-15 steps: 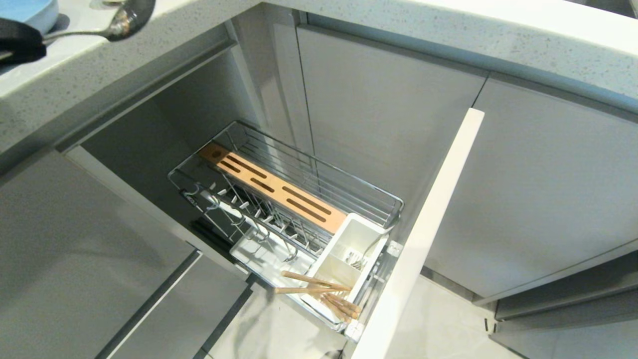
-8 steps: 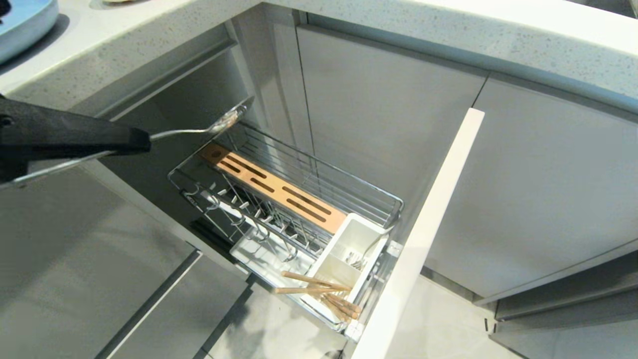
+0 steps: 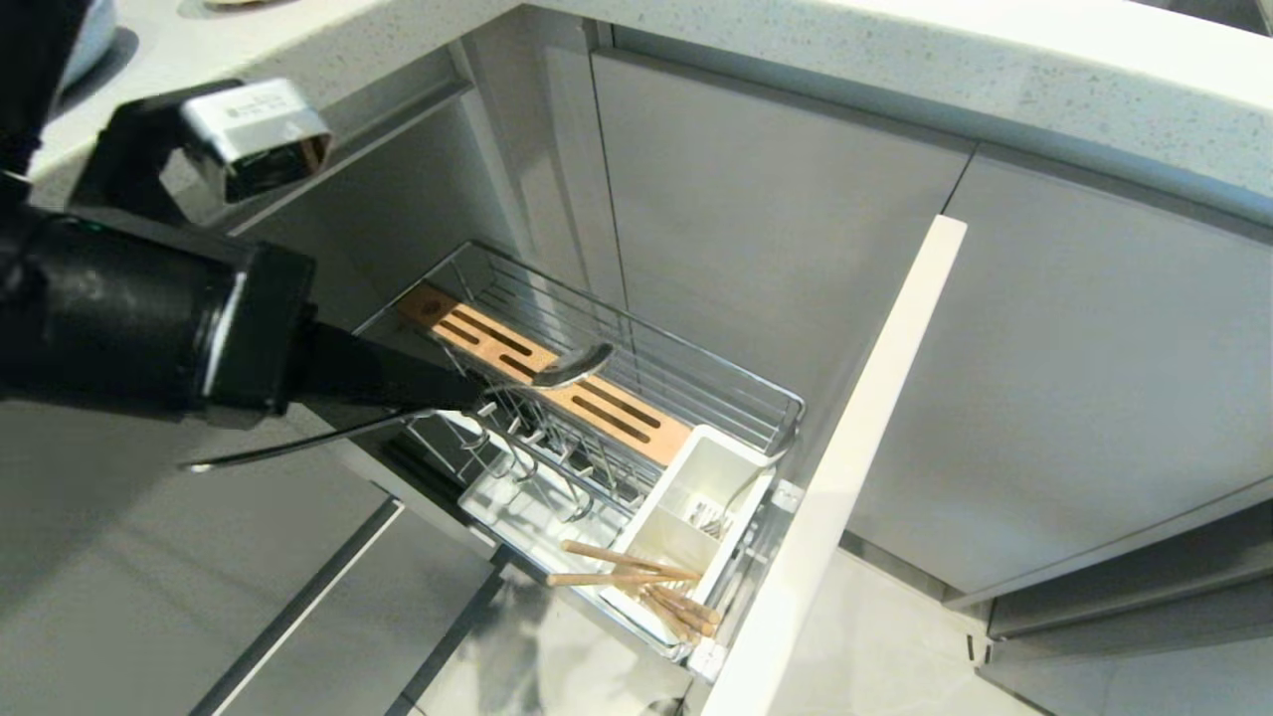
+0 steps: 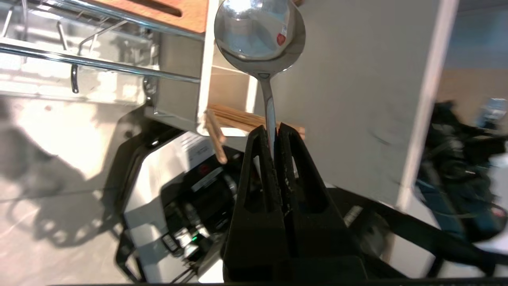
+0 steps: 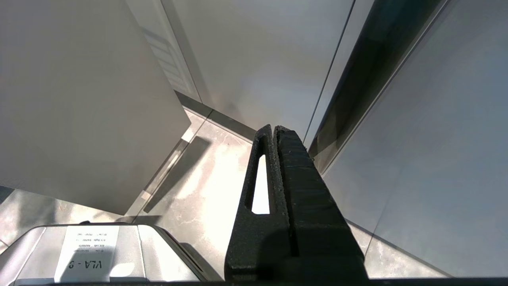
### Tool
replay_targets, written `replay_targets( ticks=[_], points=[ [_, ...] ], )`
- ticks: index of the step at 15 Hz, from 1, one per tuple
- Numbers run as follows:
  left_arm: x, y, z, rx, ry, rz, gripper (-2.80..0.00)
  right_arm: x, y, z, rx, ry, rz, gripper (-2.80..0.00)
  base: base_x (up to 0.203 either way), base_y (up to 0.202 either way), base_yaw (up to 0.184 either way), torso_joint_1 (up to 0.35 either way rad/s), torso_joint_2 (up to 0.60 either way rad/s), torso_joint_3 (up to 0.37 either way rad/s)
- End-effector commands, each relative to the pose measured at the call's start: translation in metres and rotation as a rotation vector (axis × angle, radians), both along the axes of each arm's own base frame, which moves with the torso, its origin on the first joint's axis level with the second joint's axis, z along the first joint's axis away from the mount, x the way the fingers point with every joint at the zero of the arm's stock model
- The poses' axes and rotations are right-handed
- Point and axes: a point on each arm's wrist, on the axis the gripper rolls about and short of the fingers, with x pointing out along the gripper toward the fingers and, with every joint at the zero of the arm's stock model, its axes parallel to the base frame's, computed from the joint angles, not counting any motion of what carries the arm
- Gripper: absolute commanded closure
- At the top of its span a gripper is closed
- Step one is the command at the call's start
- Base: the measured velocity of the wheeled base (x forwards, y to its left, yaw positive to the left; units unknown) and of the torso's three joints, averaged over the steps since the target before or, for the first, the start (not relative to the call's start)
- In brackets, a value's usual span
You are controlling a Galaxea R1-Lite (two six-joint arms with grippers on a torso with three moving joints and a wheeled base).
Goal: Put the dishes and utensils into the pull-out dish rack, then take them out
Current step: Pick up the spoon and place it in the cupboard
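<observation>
My left hand (image 3: 467, 393) reaches in from the left of the head view and hangs over the pull-out dish rack (image 3: 636, 368), above its upright plate prongs (image 3: 517, 438). Its fingers (image 4: 262, 167) are pressed together on the handle of the spoon (image 3: 572, 368), pinching it part-way along. The spoon's bowl points out past the fingertips and sits above the slotted wooden strip (image 3: 597, 408); the free end of the handle sticks out behind the hand, toward the grey cabinet fronts (image 3: 149, 557) on the left. In the left wrist view the spoon's bowl (image 4: 260, 35) faces the camera, with the rack's chrome rails and the white caddy (image 4: 206, 99) behind it.

The chopsticks (image 3: 636, 582) lie in the white caddy (image 3: 696, 507) at the front end of the rack, just behind its pale front panel (image 3: 855, 457). Their tips lean out over the caddy's left edge. I cannot tell which of its compartments they are in.

A pale blue plate (image 3: 90, 40) shows only as a sliver at the far left corner of the worktop (image 3: 895, 60), mostly hidden by my arm.

My right hand (image 5: 274, 133) hangs low beside the cabinet fronts, above the floor (image 5: 206, 167), its fingers pressed together with nothing between them.
</observation>
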Motion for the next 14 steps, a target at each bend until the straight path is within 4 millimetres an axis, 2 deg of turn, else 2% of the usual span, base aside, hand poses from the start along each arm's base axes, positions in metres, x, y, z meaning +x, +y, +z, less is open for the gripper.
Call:
replay_targets(
  ticks=[1,5,14],
  points=[
    [0.017,-0.028,-0.011,0.073,0.029,-0.004,0.0,0.0,0.0,0.0,0.0,-0.002,0.0,0.0,0.0,0.0,0.0,0.0,0.0,0.0],
    [0.028,-0.057,-0.032,0.218,0.092,-0.002,0.0,0.0,0.0,0.0,0.001,-0.003,0.0,0.0,0.0,0.0,0.0,0.0,0.0,0.0],
    [0.043,-0.097,-0.055,0.262,0.183,-0.029,0.0,0.0,0.0,0.0,0.001,-0.003,0.0,0.0,0.0,0.0,0.0,0.0,0.0,0.0]
  ],
)
